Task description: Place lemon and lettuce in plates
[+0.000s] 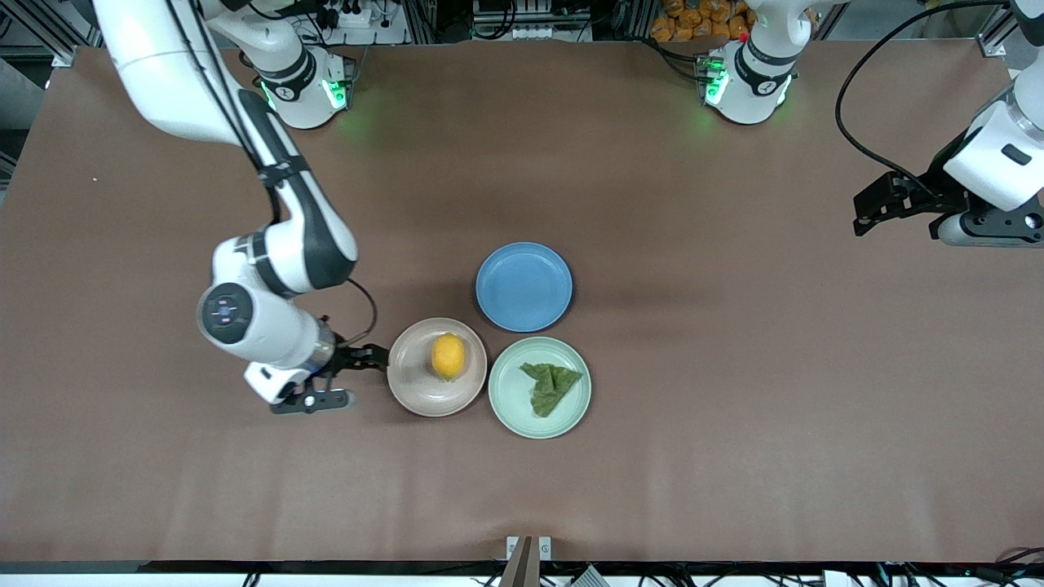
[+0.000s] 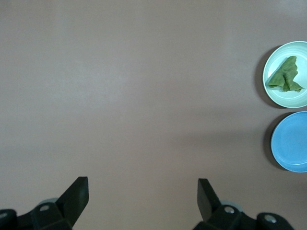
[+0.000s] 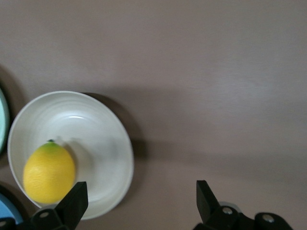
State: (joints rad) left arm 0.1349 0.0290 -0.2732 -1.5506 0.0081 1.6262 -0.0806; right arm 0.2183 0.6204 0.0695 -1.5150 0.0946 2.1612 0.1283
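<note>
The lemon (image 1: 448, 356) lies in the beige-pink plate (image 1: 408, 383). The lettuce (image 1: 550, 385) lies flat in the mint green plate (image 1: 510, 412) beside it, toward the left arm's end. My right gripper (image 1: 355, 377) is open and empty, low over the table just beside the beige-pink plate, toward the right arm's end. The right wrist view shows the lemon (image 3: 49, 172) in that plate (image 3: 96, 139) next to one open finger of the gripper (image 3: 141, 196). My left gripper (image 1: 905, 220) waits open and empty over bare table at the left arm's end; its wrist view (image 2: 142, 191) shows the lettuce (image 2: 285, 75) in the mint plate (image 2: 292, 98).
An empty blue plate (image 1: 524, 287) sits farther from the front camera than the two plates, touching distance from both; it also shows in the left wrist view (image 2: 292, 141). Brown table surface (image 1: 734, 408) spreads around the plates.
</note>
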